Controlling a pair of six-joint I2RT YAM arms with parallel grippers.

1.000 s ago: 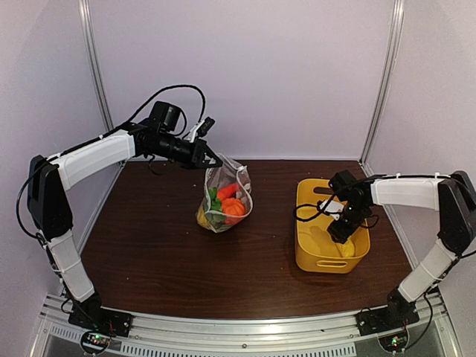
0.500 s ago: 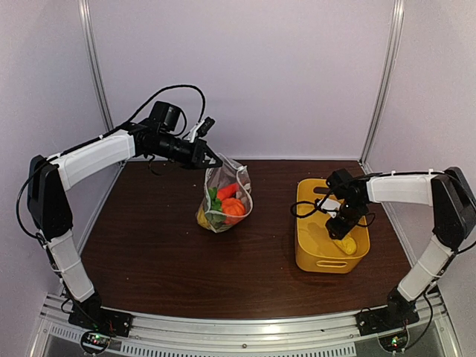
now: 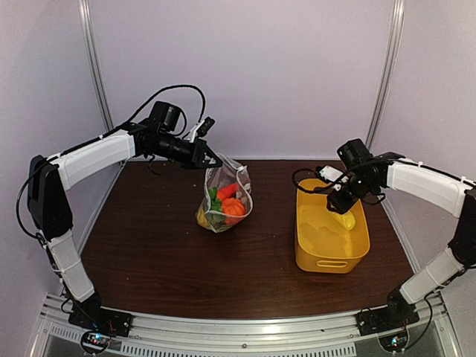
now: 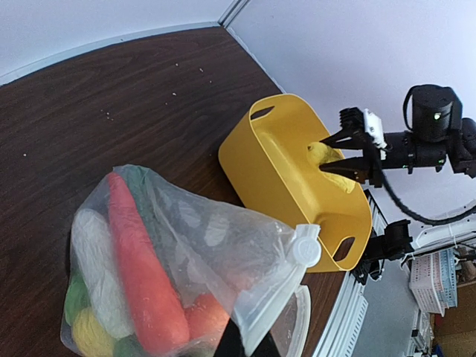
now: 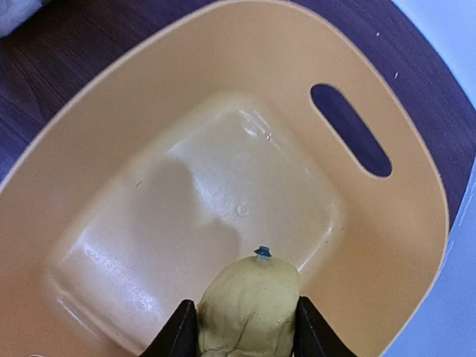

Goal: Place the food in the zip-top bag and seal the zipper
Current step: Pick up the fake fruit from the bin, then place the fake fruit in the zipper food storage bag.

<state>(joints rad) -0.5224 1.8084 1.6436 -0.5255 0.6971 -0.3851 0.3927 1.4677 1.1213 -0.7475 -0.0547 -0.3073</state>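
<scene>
My right gripper (image 5: 248,338) clamped on yellow food piece (image 5: 249,301), held over yellow basket (image 3: 327,262) by tabletop's right edge. My left gripper (image 3: 213,161) pinched shut on zip-top bag (image 3: 225,199) mouth; bag hangs near far edge, centre, other food (image 4: 141,275) inside. I fear smooth piece slipping mid-carry, or floppy mouth, held at one corner, sagging shut. Dark wood tabletop (image 3: 149,245), pale walls.

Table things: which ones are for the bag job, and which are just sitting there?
For the job: bag, toy vegetables inside it, yellow toy piece in the right pincer, white zipper tab.
Just there: yellow basket, table.
</scene>
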